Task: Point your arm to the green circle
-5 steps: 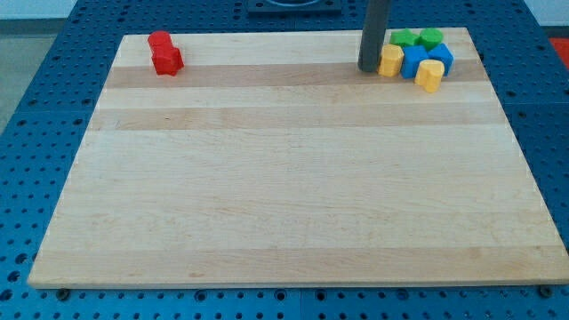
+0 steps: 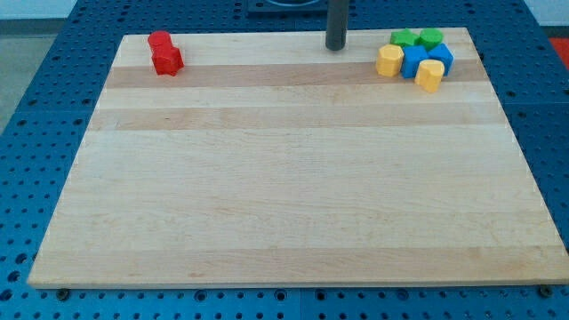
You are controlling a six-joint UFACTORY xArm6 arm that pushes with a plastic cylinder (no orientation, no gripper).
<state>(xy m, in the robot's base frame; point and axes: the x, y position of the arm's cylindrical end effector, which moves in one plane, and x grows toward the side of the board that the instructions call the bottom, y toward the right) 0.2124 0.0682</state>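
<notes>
My tip (image 2: 335, 47) rests near the top edge of the wooden board (image 2: 284, 178), left of a cluster of blocks at the view's top right. The cluster holds two green blocks at the back, one (image 2: 431, 37) rounder and one (image 2: 404, 38) more angular; I cannot tell for sure which is the circle. In front of them are two blue blocks (image 2: 414, 61) (image 2: 440, 56) and two yellow blocks (image 2: 388, 60) (image 2: 430, 76). The tip is apart from all of them, about a block's width or more left of the nearest yellow one.
Two red blocks (image 2: 160, 41) (image 2: 167, 60) sit touching at the board's top left corner. The board lies on a blue pegboard table (image 2: 36, 133).
My tip has moved left and toward the view's top, away from the yellow block that it stood next to. The blocks have not moved.
</notes>
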